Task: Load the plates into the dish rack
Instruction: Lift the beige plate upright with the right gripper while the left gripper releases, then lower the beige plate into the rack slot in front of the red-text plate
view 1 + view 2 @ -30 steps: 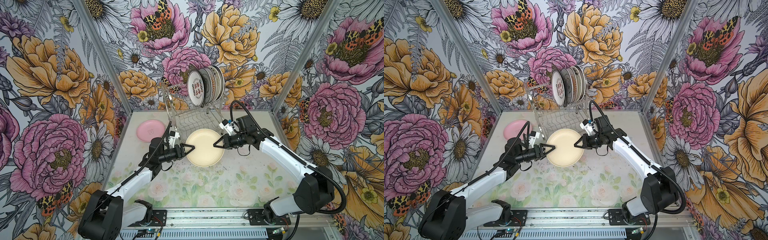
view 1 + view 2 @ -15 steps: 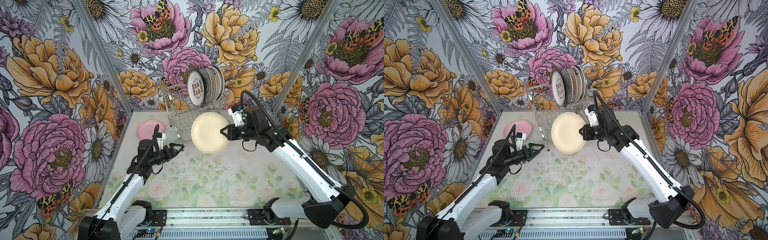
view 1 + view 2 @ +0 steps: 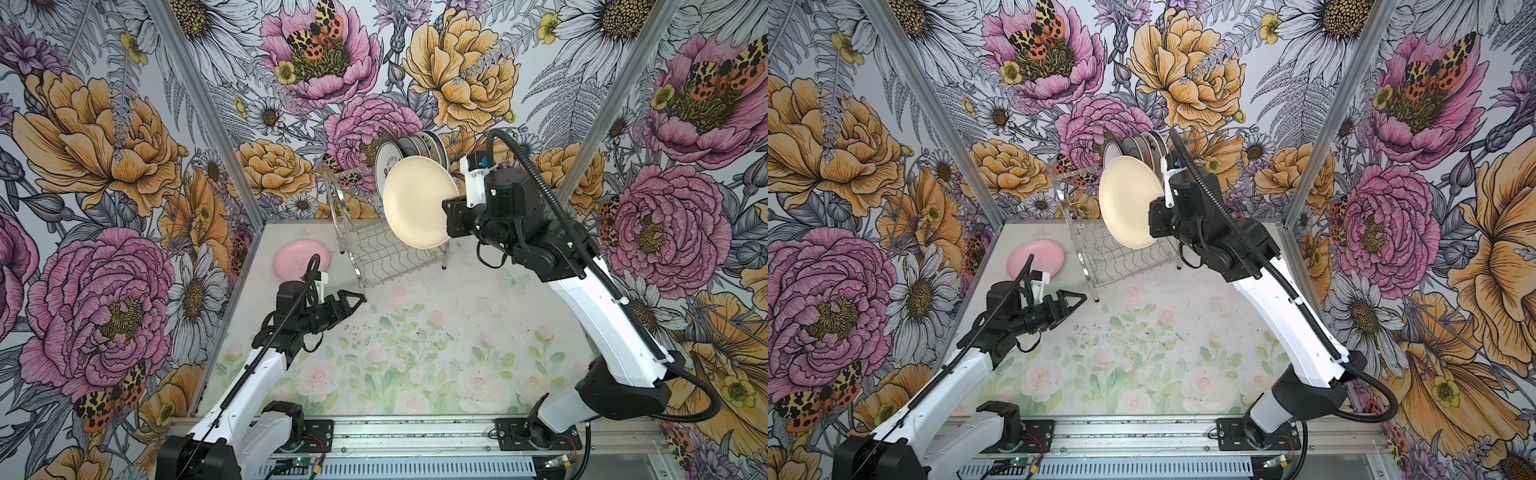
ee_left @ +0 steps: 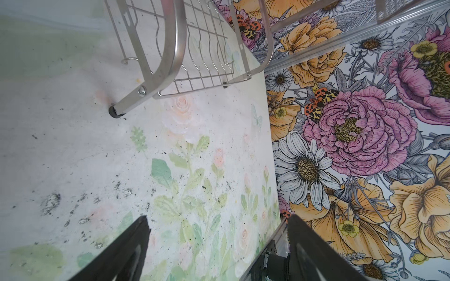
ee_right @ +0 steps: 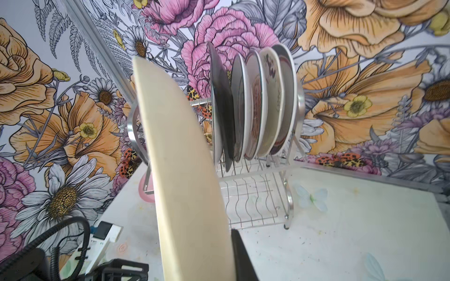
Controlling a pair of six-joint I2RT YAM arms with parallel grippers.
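Note:
My right gripper (image 3: 451, 216) is shut on the edge of the plain cream plate (image 3: 419, 201), holding it up on edge in front of the dish rack's (image 3: 386, 253) upper tier. In the right wrist view the cream plate (image 5: 180, 158) stands just beside the several plates (image 5: 255, 102) slotted upright there. Only one black finger (image 5: 241, 253) shows behind it. The pink plate (image 3: 297, 257) lies flat on the table left of the rack. My left gripper (image 3: 359, 297) hovers low near the rack's front left foot, open and empty, as the left wrist view (image 4: 218, 219) shows.
The rack's lower wire tier (image 4: 194, 48) holds nothing. Flowered walls close in the table on three sides, with the back wall right behind the rack. The floral table mat (image 3: 415, 353) stretches toward the front rail.
The right gripper has lifted the cream plate off the table and up to the rack's upper tier. The left gripper has come off the plate's edge, opened wider and drawn back to the left.

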